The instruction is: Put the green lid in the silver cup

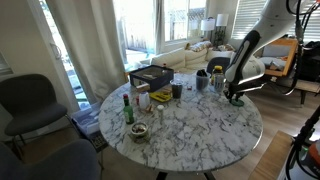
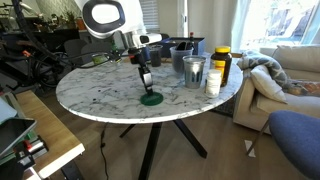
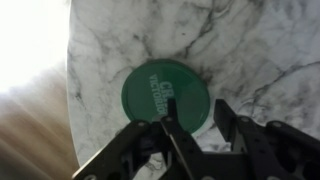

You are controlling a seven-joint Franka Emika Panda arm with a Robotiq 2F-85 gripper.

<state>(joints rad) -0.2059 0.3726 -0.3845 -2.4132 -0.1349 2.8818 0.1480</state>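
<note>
On the table (image 2: 100, 85) I count one green lid (image 2: 151, 98), one silver cup (image 2: 193, 72), one green bottle (image 1: 127, 107), one small bowl (image 1: 138, 131), one white jar (image 2: 213, 83) and one bottle with a yellow cap (image 2: 221, 62). There is one gripper (image 2: 147, 87).

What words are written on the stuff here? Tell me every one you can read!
"VICTORIA": white letters on the green lid, seen in the wrist view. The bigger letters beside it start with "CR"; the gripper finger covers the rest.
The green bottle and the yellow-topped jar: any labels are too small to read.
No other text is readable.
</note>
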